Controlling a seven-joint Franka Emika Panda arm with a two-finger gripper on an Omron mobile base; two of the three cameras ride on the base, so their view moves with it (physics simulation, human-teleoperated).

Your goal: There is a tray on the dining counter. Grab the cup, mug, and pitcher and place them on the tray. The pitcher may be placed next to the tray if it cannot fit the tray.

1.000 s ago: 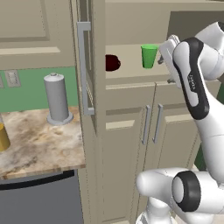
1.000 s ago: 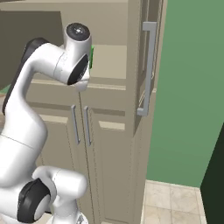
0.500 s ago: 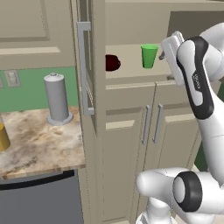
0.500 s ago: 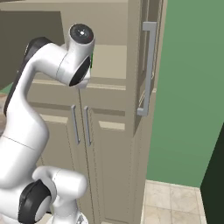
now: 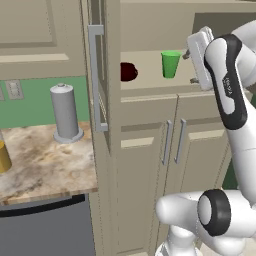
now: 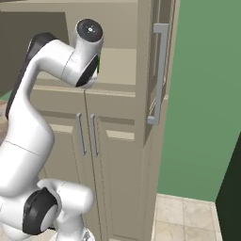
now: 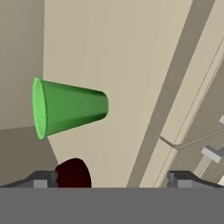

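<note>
The cup (image 5: pixel 170 63), likely light, rigid and a bit slick, wants the spread pincer (image 7: pixel 113 178) squeezing its tapered sides mid-height

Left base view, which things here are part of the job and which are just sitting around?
Part of the job:
green cup
dark red mug
yellow pitcher, cut off at the picture's edge

Just sitting around:
grey canister
wall outlet

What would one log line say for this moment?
hand: open, empty | cup: upright on cabinet shelf, ahead of hand | mug: on same shelf, apart from cup | pitcher: on stone counter
</note>
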